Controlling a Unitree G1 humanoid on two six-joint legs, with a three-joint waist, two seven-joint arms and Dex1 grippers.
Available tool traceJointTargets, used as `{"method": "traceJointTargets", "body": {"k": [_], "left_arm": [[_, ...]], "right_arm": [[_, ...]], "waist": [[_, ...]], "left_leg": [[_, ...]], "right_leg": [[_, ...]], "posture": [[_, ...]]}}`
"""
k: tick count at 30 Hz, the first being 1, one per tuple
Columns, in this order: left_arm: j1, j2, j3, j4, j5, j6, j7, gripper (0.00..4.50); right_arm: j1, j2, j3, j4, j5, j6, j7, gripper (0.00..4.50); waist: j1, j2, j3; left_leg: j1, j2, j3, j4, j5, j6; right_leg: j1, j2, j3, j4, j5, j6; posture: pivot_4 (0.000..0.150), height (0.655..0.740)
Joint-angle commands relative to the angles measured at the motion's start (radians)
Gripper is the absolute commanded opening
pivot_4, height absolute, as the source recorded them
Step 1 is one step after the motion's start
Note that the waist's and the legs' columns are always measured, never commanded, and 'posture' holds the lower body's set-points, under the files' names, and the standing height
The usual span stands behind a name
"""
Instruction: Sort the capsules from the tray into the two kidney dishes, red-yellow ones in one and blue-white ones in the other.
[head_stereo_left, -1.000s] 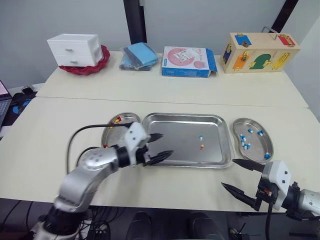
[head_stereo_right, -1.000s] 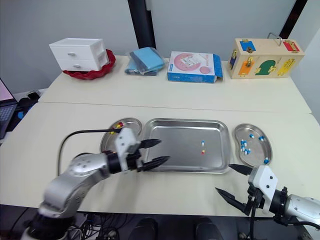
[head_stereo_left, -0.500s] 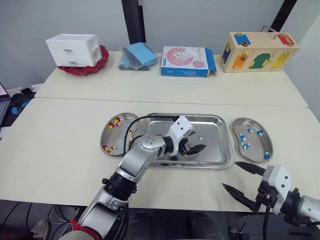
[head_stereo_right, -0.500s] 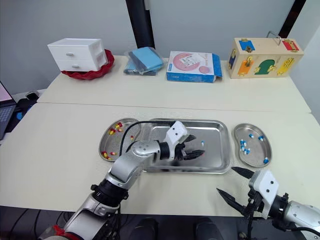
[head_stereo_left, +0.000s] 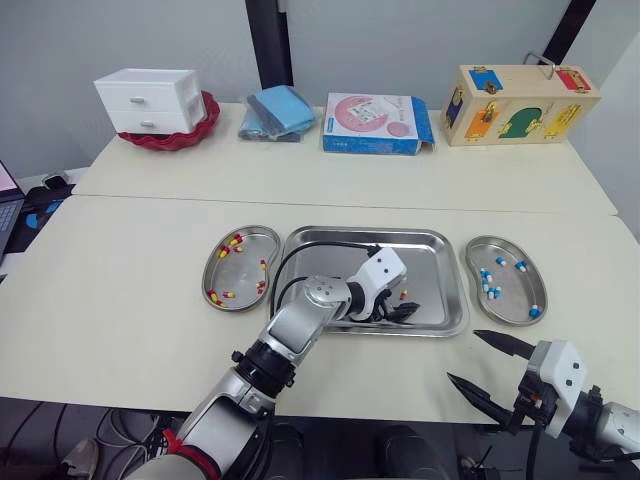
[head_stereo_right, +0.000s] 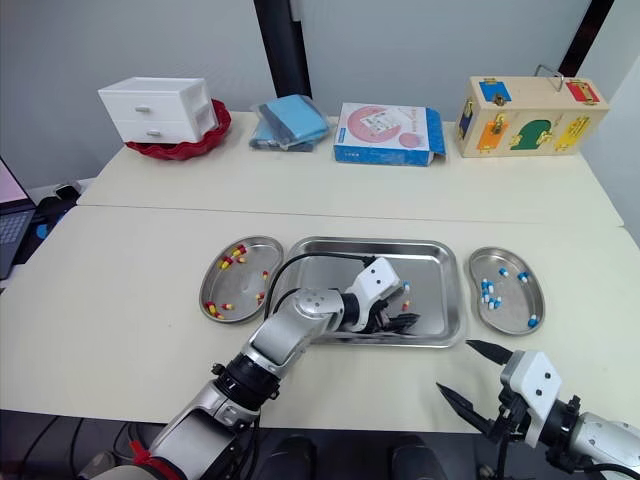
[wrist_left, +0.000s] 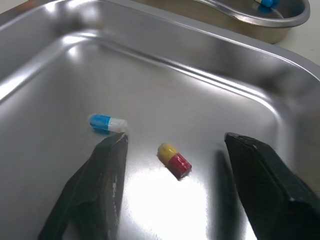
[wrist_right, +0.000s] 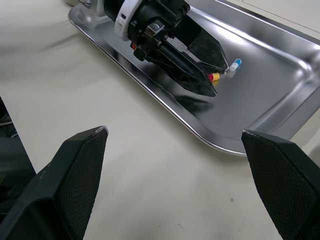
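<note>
My left gripper is down in the steel tray, open, with one finger on each side of a red-yellow capsule lying on the tray floor. A blue-white capsule lies just beyond one fingertip. The left kidney dish holds several red-yellow capsules, and the right kidney dish holds several blue-white ones. My right gripper hovers open near the table's front edge, below the right dish, holding nothing. The right wrist view looks across at the left gripper and both capsules.
Along the back of the table stand a white drawer unit on a red dish, folded blue cloths, a pink and blue box and a wooden puzzle box. A laptop sits off the left edge.
My left gripper has travelled right across the tray, from its left rim to the two capsules, and now straddles the red-yellow one. The right gripper has barely moved.
</note>
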Motion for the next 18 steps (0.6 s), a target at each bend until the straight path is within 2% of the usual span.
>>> {"method": "traceJointTargets", "body": {"k": [1,6,7,14,18], "left_arm": [[-0.005,-0.003,-0.019,0.004,0.018,0.005,-0.016,1.85],[-0.001,0.002,-0.017,0.004,0.027,0.014,-0.034,0.22],[-0.001,0.002,-0.016,0.004,0.029,0.013,-0.036,0.05],[-0.007,0.018,0.006,-0.057,0.013,0.003,-0.07,0.05],[-0.01,0.114,0.06,-0.245,-0.044,0.083,-0.138,0.05]], "right_arm": [[0.004,-0.003,-0.012,-0.05,0.013,0.011,-0.014,4.5],[-0.003,-0.007,-0.014,-0.064,0.019,0.035,-0.024,4.5],[-0.006,-0.007,-0.013,-0.066,0.02,0.04,-0.026,4.5],[-0.028,-0.013,-0.008,-0.077,0.016,0.064,-0.027,4.5],[-0.057,-0.034,0.007,-0.06,-0.008,0.041,-0.002,4.5]], "waist": [[0.0,0.0,0.0],[0.0,0.0,0.0],[0.0,0.001,0.0],[0.0,0.001,0.0],[-0.002,0.001,0.0]], "left_leg": [[0.0,0.0,0.0,0.0,0.0,0.0],[0.0,0.0,0.0,0.0,0.0,0.0],[0.0,0.0,0.0,0.0,0.0,0.0],[0.0,0.0,0.0,0.0,0.0,0.0],[0.0,0.0,0.0,0.0,0.0,0.0]], "right_leg": [[0.0,0.0,0.0,0.0,0.0,0.0],[0.0,0.0,0.0,0.0,0.0,0.0],[0.0,0.0,0.0,0.0,0.0,0.0],[0.001,0.0,0.0,0.0,0.0,0.0],[0.0,0.0,0.0,0.0,0.0,0.0]], "posture": [[0.15,0.74],[0.15,0.74],[0.15,0.74],[0.15,0.74],[0.15,0.74]]}}
